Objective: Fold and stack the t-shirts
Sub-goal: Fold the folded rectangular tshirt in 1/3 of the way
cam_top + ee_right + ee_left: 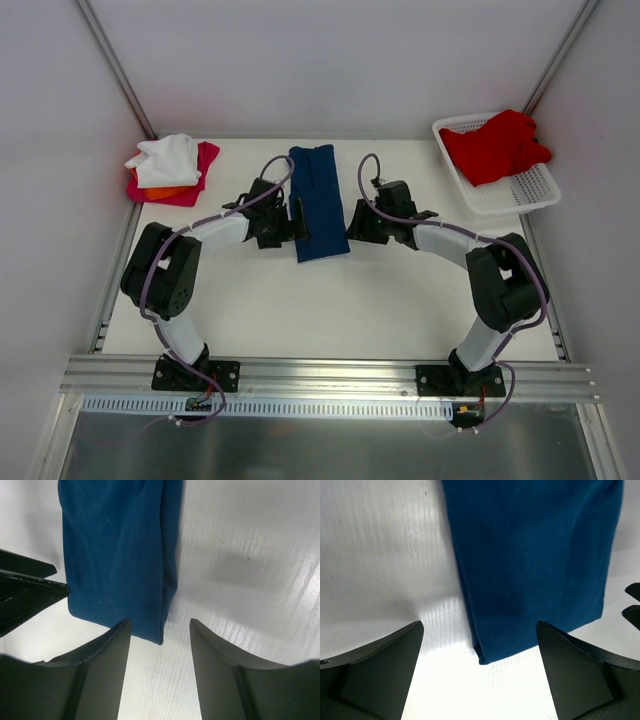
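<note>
Top view: we see navy t-shirt [318,205] folded into narrow strip mid-tabletop [350,310], left tool [292,225] and right tool [352,222] flanking its near end.
Left wrist: left tool spread wide, gripping nothing, shirt's near corner below gap.
Right wrist: we find right tool apart too, shirt's corner edge in gap, unclamped.

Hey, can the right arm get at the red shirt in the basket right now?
Probably yes. The red shirt lies uncovered atop the basket on that arm's side, and the right gripper has its jaws open, holding nothing.
</note>
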